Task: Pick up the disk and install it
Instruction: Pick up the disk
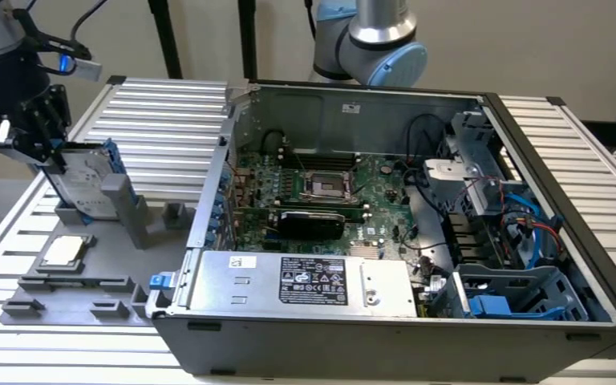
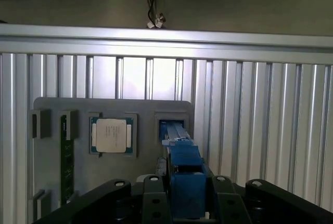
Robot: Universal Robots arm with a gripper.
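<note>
The disk [image 1: 81, 180], silver-grey in a bright blue carrier, stands on edge over the slot of a grey holder block [image 1: 126, 212] at the exterior view's left. My gripper [image 1: 54, 160] is at its upper edge. In the wrist view the blue carrier [image 2: 184, 174] sits between my black fingers [image 2: 156, 198], which press against both of its sides, so my gripper [image 2: 186, 195] is shut on it. Its lower end reaches down toward the slot; whether it still rests there I cannot tell.
A square silver CPU chip [image 1: 62, 253] [image 2: 111, 135] lies in the grey fixture tray [image 1: 73, 301]. The open computer case [image 1: 394, 345] stands to the exterior view's right, with a power-supply box [image 1: 297, 281] and a blue drive bay [image 1: 512, 297] inside. Ribbed aluminium table [image 2: 260, 130] lies all around.
</note>
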